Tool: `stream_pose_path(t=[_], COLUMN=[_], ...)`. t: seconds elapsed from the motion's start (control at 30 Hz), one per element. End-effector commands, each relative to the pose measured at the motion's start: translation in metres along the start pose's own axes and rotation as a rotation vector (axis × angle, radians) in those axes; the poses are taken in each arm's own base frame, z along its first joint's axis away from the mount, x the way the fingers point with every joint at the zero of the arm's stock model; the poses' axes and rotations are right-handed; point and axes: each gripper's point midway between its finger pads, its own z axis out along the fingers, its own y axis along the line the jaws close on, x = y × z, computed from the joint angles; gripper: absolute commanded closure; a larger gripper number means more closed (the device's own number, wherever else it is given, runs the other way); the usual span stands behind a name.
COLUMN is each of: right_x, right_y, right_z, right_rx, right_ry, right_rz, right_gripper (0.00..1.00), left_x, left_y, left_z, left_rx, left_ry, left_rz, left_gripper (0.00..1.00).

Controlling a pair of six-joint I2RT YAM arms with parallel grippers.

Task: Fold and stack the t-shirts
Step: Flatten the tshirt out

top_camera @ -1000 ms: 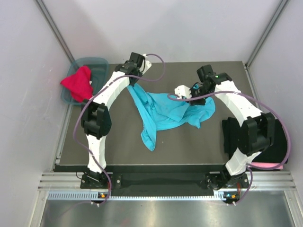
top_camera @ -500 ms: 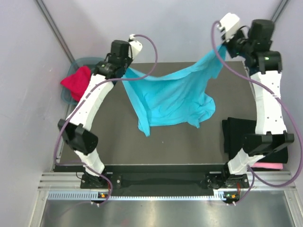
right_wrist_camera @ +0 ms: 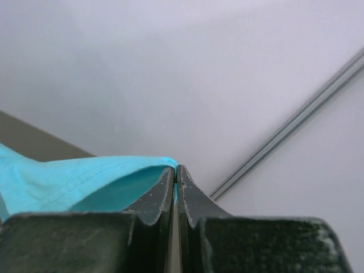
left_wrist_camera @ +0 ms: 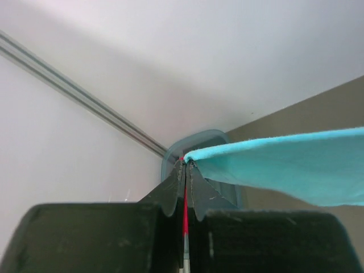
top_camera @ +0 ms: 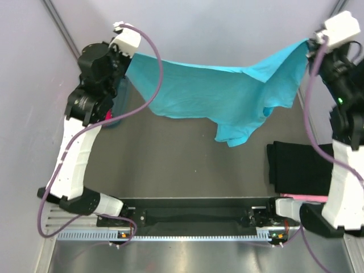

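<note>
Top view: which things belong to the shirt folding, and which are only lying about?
Job: blue shirt, held up by left gripper and right gripper; black shirt, folded at the right.
Lying about: bin, far left corner.

Teal t-shirt (top_camera: 227,91) spread in the air between both pincers; other shirts lower down.
Pinched at one top corner in left pincer (top_camera: 129,57), at the other in right pincer (top_camera: 310,45), both clamped tight on fabric. Top edge sagging slightly mid-span, bunched lower part hanging nearer the right pincer. Black t-shirt (top_camera: 296,168) folded flat, well below right pincer, with pink fabric (top_camera: 310,198) peeking out at its near edge. Red t-shirt (top_camera: 107,117) mostly hidden, just a sliver showing below left pincer.
</note>
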Motion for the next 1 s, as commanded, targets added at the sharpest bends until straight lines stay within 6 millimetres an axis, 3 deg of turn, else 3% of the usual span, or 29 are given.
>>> stream_pose_path(t=[0.0,0.03,0.1,0.2,0.33,0.47,0.57,0.7,0.73,0.8,0.83,0.93,0.97], right_x=[-0.069,-0.082,-0.096,-0.120,-0.138,-0.159,-0.158,-0.128,-0.109,-0.092,-0.069,-0.038,-0.017], right_y=[-0.026,-0.027,-0.022,-0.013,-0.006,-0.017,-0.026,-0.026,-0.022,-0.018,-0.009,0.003,0.012], right_z=[-0.063,-0.087,-0.109,-0.158,-0.191,-0.212,-0.198,-0.143,-0.122,-0.096,-0.076,-0.036,-0.020], right_rx=[0.142,0.159,0.144,0.139,0.133,0.193,0.214,0.180,0.161,0.137,0.103,0.041,0.010], right_ry=[-0.206,-0.246,-0.298,-0.393,-0.471,-0.535,-0.515,-0.415,-0.372,-0.346,-0.299,-0.246,-0.206], right_rz=[0.023,0.020,0.001,-0.037,-0.060,-0.082,-0.110,-0.137,-0.146,-0.144,-0.131,-0.108,-0.099], right_gripper=[1.00,1.00,1.00,1.00,1.00,1.00,1.00,1.00,1.00,1.00,1.00,1.00,1.00], left_x=[-0.034,-0.038,-0.040,-0.050,-0.056,-0.068,-0.072,-0.056,-0.044,-0.028,-0.006,0.021,0.039], left_y=[0.035,0.044,0.054,0.076,0.096,0.115,0.121,0.099,0.085,0.068,0.049,0.023,0.006], left_z=[-0.050,-0.065,-0.080,-0.116,-0.145,-0.164,-0.161,-0.128,-0.114,-0.095,-0.076,-0.045,-0.030], left_rx=[-0.024,-0.032,-0.037,-0.066,-0.106,-0.165,-0.206,-0.149,-0.112,-0.075,-0.040,0.001,0.035], left_ry=[-0.134,-0.161,-0.184,-0.253,-0.305,-0.369,-0.383,-0.304,-0.266,-0.217,-0.159,-0.094,-0.053], left_rz=[-0.050,-0.063,-0.079,-0.110,-0.128,-0.092,-0.038,0.024,0.040,0.060,0.080,0.119,0.144], left_gripper=[1.00,1.00,1.00,1.00,1.00,1.00,1.00,1.00,1.00,1.00,1.00,1.00,1.00])
